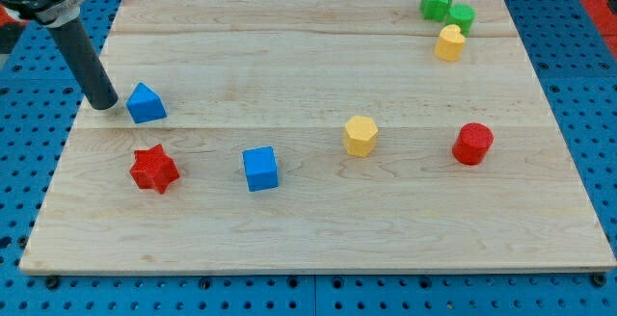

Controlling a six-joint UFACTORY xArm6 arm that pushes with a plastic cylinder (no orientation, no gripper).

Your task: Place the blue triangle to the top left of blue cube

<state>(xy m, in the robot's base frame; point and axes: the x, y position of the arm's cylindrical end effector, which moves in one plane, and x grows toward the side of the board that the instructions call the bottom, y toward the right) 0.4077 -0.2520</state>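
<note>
The blue triangle [146, 103] lies on the wooden board [318, 229] at the view's left. The blue cube [260, 169] sits lower and to the right of it, near the board's middle-left. My tip [102, 106] rests on the board just left of the blue triangle, a small gap away from it. The rod rises from the tip toward the view's top left.
A red star [154, 169] lies below the blue triangle, left of the blue cube. A yellow hexagon [361, 135] and a red cylinder [472, 144] sit to the right. A green star [436, 3], a green block [462, 16] and a yellow block [449, 42] cluster at the top right.
</note>
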